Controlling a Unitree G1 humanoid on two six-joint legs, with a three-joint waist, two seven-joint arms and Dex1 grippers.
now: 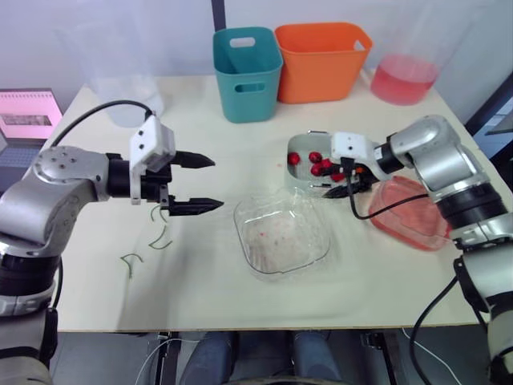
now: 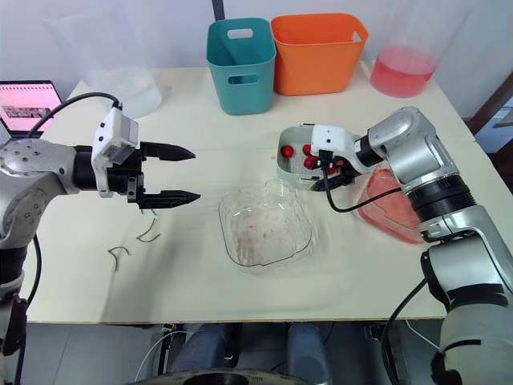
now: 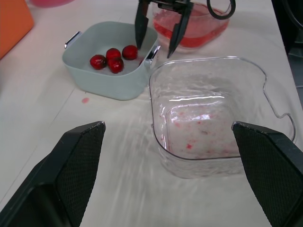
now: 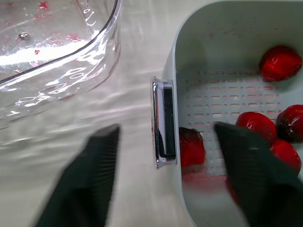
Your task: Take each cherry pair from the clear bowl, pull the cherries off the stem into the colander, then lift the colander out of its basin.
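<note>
Now my right pincer hangs wide astride the metal handle of the colander, seemingly letting go of it. The cherries lie inside, the clear bowl holds none, and my left pincer hovers wide, idle.

At centre of the pale wooden table: clear square plastic bowl. Behind-right, perhaps touching, pale green perforated colander holding red cherries; clear tub of pink liquid right of it. Loose green stems left of bowl.

Clear bowl, cherries in colander
</note>
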